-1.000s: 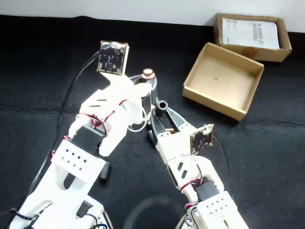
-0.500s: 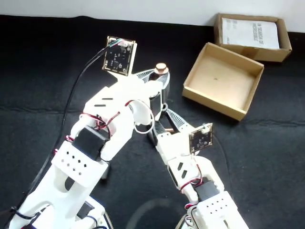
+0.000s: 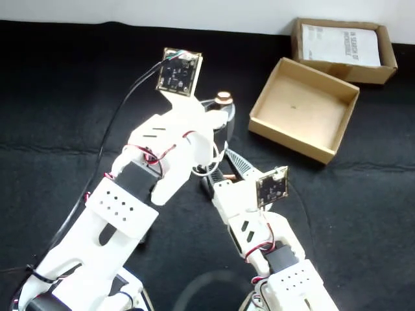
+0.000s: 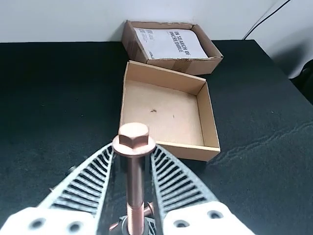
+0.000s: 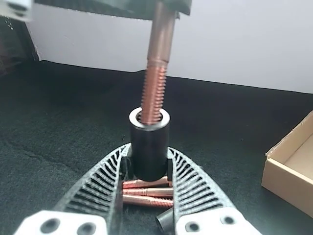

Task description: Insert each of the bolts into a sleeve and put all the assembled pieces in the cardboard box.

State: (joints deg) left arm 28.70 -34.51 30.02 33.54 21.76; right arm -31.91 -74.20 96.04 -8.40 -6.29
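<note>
Left hand (image 4: pixel 133 149) holds bolt (image 4: pixel 135 196), tip within sleeve (image 5: pixel 149 139) rim, right hand (image 5: pixel 149 151) gripping.

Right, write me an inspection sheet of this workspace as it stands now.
Surface: black cloth over the table.
Job's things: bolt held upright, its threaded end in the mouth of the sleeve; loose bolts lying on the cloth under the right gripper; cardboard box open, no pieces in it.
Clutter: second box holding a printed booklet, behind the cardboard box.
Grippers: left gripper shut on the bolt; right gripper shut on the sleeve.
Cables: black cable running from the left wrist camera; red and white wires on the left arm.
Surroundings: white wall behind the table.
</note>
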